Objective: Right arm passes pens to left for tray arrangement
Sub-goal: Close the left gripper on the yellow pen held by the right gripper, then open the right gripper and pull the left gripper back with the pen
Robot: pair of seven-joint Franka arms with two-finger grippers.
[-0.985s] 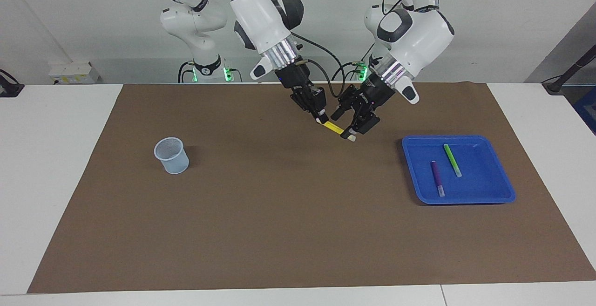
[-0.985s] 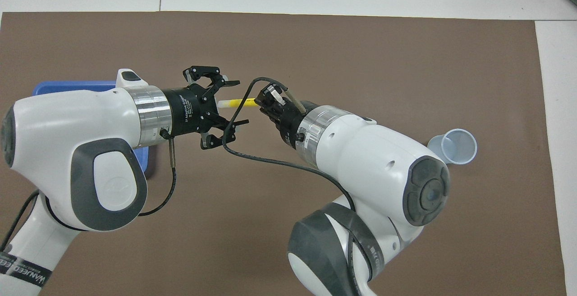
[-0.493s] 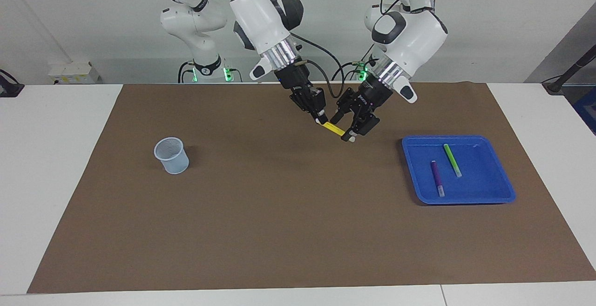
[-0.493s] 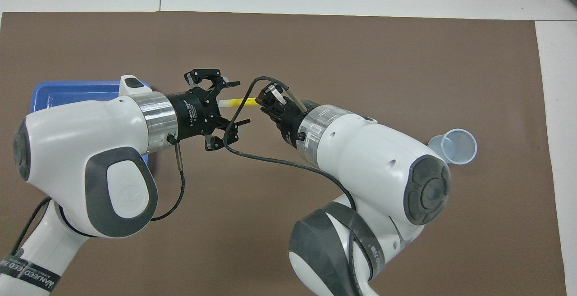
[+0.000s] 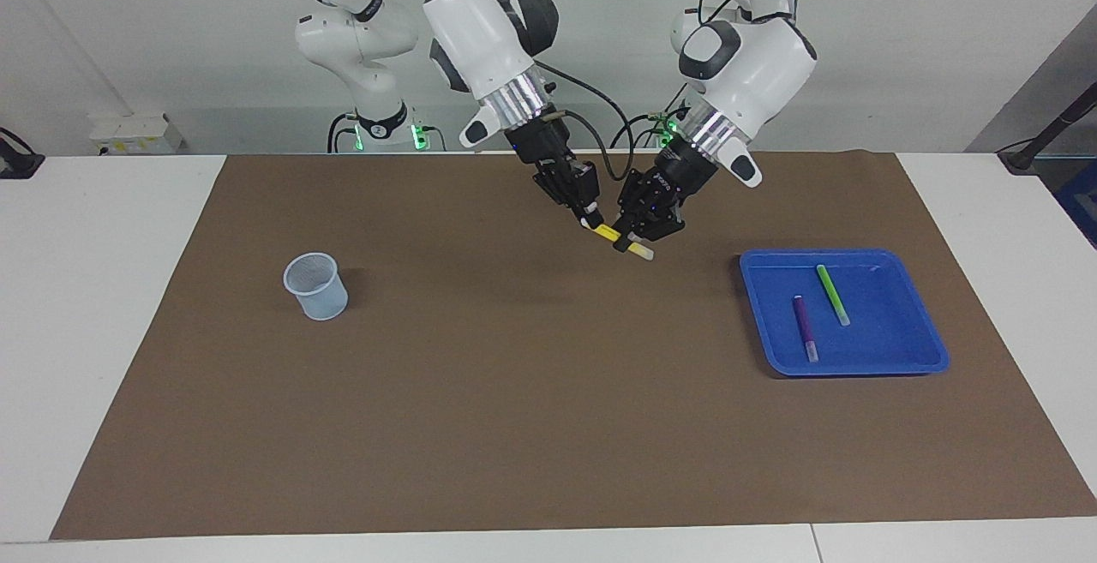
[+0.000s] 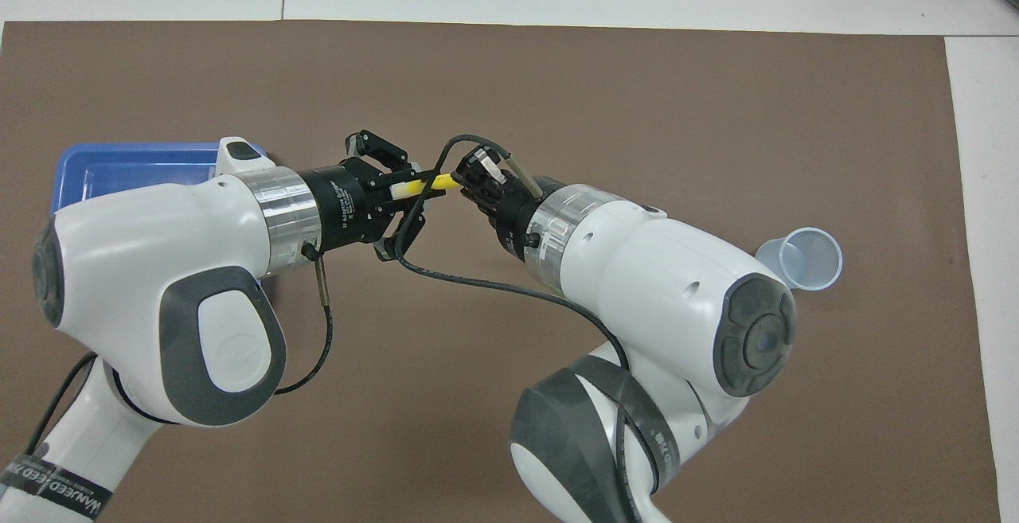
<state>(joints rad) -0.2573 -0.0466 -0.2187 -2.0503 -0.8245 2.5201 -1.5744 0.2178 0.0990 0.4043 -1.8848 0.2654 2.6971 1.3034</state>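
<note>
Both grippers hold the yellow pen (image 5: 610,234) (image 6: 444,181) in the air over the brown mat, near the middle of the table. My right gripper (image 5: 590,218) (image 6: 468,179) is shut on one end of it. My left gripper (image 5: 632,242) (image 6: 412,189) is shut on the pen close to its pale end. The blue tray (image 5: 896,332) (image 6: 119,163) lies toward the left arm's end of the table. In it lie the green pen (image 5: 831,294) and the purple pen (image 5: 804,327), side by side and apart. The left arm hides both in the overhead view.
A small pale-blue translucent cup (image 5: 315,286) (image 6: 800,259) stands upright on the mat toward the right arm's end. A black cable (image 6: 478,284) loops between the two wrists. The brown mat (image 5: 531,426) covers most of the white table.
My left gripper, open around the pen's pale end before, has moved in a little and shut on the yellow pen. The right gripper has kept its hold and place.
</note>
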